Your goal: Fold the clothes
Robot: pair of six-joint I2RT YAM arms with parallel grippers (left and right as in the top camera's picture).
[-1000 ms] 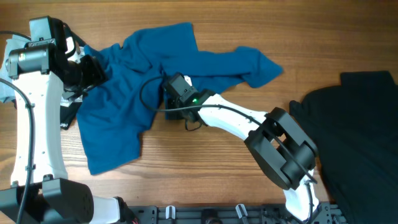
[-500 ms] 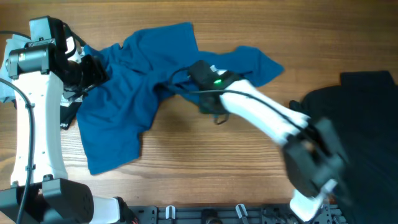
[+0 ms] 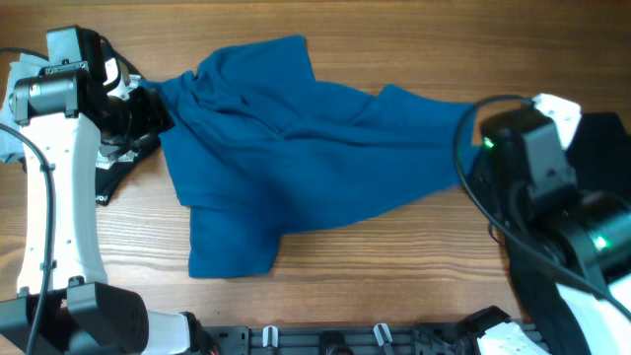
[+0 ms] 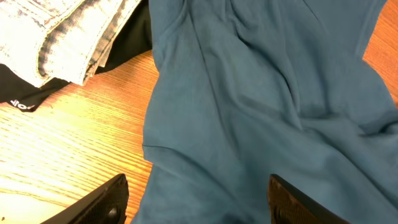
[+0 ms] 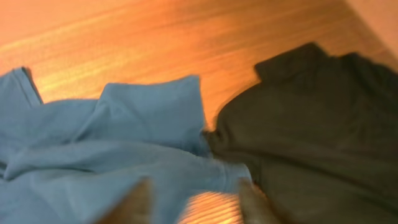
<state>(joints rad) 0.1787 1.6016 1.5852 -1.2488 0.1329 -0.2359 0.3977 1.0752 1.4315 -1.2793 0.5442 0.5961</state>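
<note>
Now across the table point(image 3: 394, 256) our deep-blue shirt point(image 3: 296, 148) has been dragged toward the right edge and lies flatter, readier for folding. Our left claw point(image 4: 196, 202) stands spread over it; the right claw point(image 5: 194, 202) is open too but blurred, so we cannot tell how far, or whether it is still moving.

One blue shirt point(image 3: 296, 148), one pair of jeans point(image 4: 62, 31), two black garments point(image 3: 601, 133).

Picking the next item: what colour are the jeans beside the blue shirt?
The jeans are pale, faded blue denim; left wrist view shows them best.
</note>
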